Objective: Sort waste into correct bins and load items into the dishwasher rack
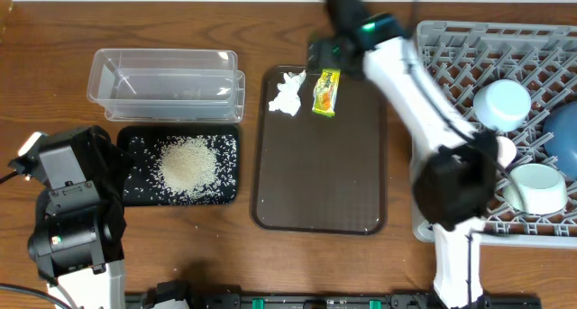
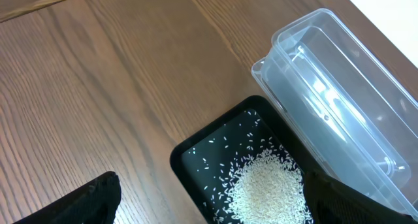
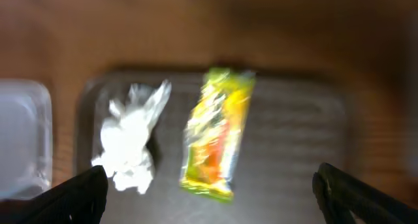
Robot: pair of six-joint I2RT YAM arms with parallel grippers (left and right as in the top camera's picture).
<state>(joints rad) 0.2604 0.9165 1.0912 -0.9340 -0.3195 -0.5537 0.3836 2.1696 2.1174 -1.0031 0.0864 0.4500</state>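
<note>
A crumpled white tissue and a yellow-green snack wrapper lie side by side at the far end of the brown serving tray. My right gripper hovers over them, open, holding nothing. White rice is heaped in the black tray. The clear tub behind it is empty. My left gripper is open above the black tray's left end. The grey rack holds a light-blue bowl, a dark-blue bowl and a mint-white bowl.
The right arm stretches across the gap between the serving tray and the rack. The left arm sits at the near left corner. Bare wooden table lies left of the tub.
</note>
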